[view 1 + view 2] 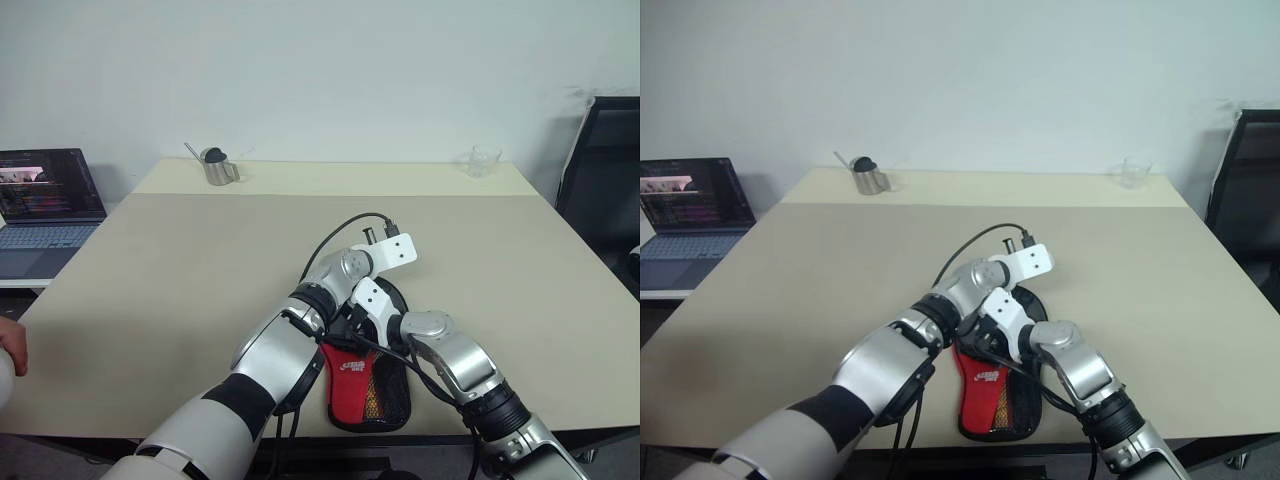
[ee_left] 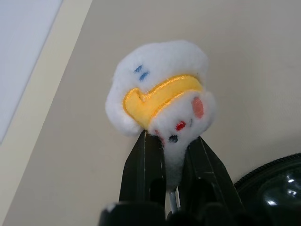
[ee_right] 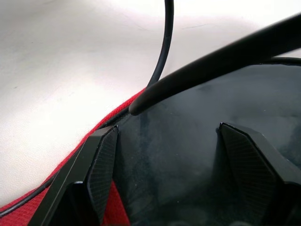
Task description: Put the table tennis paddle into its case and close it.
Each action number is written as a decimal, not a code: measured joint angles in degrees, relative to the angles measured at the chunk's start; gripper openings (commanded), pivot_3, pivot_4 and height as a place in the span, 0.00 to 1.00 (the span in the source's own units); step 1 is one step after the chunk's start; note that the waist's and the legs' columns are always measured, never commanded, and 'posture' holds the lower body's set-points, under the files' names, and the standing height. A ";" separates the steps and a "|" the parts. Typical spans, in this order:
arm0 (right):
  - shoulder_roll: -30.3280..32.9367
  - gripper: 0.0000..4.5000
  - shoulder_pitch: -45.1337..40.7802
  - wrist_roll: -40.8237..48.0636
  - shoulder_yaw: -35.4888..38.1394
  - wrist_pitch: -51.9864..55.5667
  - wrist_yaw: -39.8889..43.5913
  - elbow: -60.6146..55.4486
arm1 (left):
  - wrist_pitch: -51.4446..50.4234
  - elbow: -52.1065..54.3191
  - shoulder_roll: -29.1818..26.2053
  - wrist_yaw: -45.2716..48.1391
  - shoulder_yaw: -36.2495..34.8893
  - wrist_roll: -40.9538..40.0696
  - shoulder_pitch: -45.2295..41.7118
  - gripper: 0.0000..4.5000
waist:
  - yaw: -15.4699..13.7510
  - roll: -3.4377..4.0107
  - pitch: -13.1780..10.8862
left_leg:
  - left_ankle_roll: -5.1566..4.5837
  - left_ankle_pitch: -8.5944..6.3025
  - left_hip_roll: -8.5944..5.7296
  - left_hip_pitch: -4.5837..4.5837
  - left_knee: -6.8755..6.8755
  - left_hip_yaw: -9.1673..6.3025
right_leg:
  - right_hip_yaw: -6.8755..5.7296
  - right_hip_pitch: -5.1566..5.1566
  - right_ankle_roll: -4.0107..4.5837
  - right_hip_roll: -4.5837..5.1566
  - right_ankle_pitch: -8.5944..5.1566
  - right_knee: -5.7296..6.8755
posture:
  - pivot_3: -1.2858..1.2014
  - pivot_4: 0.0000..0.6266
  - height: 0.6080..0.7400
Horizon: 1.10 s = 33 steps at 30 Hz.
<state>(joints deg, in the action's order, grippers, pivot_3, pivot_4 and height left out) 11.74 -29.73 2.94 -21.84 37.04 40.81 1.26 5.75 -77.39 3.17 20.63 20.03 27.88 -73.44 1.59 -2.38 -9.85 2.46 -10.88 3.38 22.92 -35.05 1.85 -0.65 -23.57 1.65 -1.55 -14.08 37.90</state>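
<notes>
A: Where are the two arms?

B: Both reach forward and cross near the middle, the left arm (image 1: 300, 340) lying over the right arm (image 1: 470, 375), wrists close together.

A: And the left gripper (image 2: 171, 141)?

B: Its two black fingers (image 2: 146, 165) are pinched tight on a small plush charm (image 2: 160, 92).

A: The right gripper (image 3: 167, 141)?

B: Its fingers (image 3: 101, 165) stand wide apart, angled downward, gripping nothing

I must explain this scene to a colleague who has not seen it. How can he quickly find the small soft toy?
On the beige table, look near the front edge at the red and black case where both arms meet. The left gripper is shut on the charm beside the case's black round part. It is the only fluffy white thing, with a yellow patch.
</notes>
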 measured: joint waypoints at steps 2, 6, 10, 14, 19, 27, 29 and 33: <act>0.00 0.84 0.14 0.00 0.00 -0.01 0.04 -0.07 | 0.40 0.00 0.00 0.01 0.37 0.69 0.01 0.02 | 0.00 0.02 0.04 | 0.00 0.00 0.00 -0.02 0.00 -0.01 | -0.02 0.03 0.00 0.00 0.00 -0.01 | 0.52 0.24 1.00; 0.00 0.84 0.45 0.00 0.00 -0.01 0.04 -0.32 | 1.50 0.00 0.01 0.07 0.40 1.27 0.16 0.02 | 0.00 0.07 0.10 | 0.00 0.00 0.00 -0.02 0.01 -0.02 | -0.02 0.04 0.00 0.00 0.00 -0.03 | 0.52 0.24 1.00; 0.00 0.84 0.50 -0.01 0.00 -0.04 0.12 -0.34 | 2.00 0.00 0.01 0.05 0.40 1.75 0.16 0.02 | 0.00 0.09 0.12 | 0.00 0.00 0.00 -0.03 0.01 -0.02 | -0.02 0.04 0.00 0.00 0.00 -0.03 | 0.52 0.24 1.00; 0.00 0.84 0.50 -0.01 0.00 -0.07 0.14 -0.33 | 2.04 0.00 0.01 -0.03 0.40 1.89 0.16 0.02 | 0.00 0.09 0.13 | 0.00 -0.01 0.00 -0.03 0.01 -0.02 | -0.02 0.04 0.00 0.00 0.00 -0.03 | 0.52 0.24 1.00; 0.00 0.84 0.55 -0.02 0.04 -0.23 0.21 -0.29 | 2.18 0.00 0.08 -0.07 0.40 2.05 0.12 0.02 | 0.00 0.09 0.13 | -0.01 -0.01 0.00 -0.03 0.01 -0.02 | -0.02 0.05 0.00 0.00 0.00 -0.03 | 0.52 0.24 1.00; 0.00 0.84 1.22 -0.01 0.34 -0.42 0.34 -0.60 | 2.59 0.00 0.47 0.23 0.56 2.65 0.14 0.02 | -0.01 0.12 0.23 | -0.02 -0.03 -0.02 -0.03 0.02 -0.02 | -0.03 0.08 -0.02 0.00 -0.02 -0.10 | 0.52 0.24 1.00; 0.00 0.84 1.41 -0.01 0.36 -0.42 0.35 -0.71 | 2.69 0.00 0.58 0.23 0.58 2.91 0.19 0.02 | -0.01 0.13 0.29 | -0.02 -0.03 -0.03 -0.03 0.02 -0.03 | -0.03 0.09 -0.03 0.00 -0.02 -0.11 | 0.52 0.24 1.00; 0.02 0.84 1.82 -0.01 0.43 -0.42 0.38 -0.93 | 2.71 0.00 0.76 0.27 0.60 3.37 0.34 0.02 | -0.02 0.18 0.41 | -0.03 -0.04 -0.06 -0.06 0.02 -0.04 | -0.04 0.13 -0.05 0.00 -0.03 -0.11 | 0.52 0.24 1.00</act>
<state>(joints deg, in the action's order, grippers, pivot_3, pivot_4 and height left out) 11.76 -27.92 2.93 -21.41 36.62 41.19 0.34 8.46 -77.39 3.93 20.90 20.64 31.25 -73.11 1.57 -2.20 -9.44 2.43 -10.92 3.32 22.86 -35.03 1.82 -0.69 -23.44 1.60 -1.55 -14.12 37.79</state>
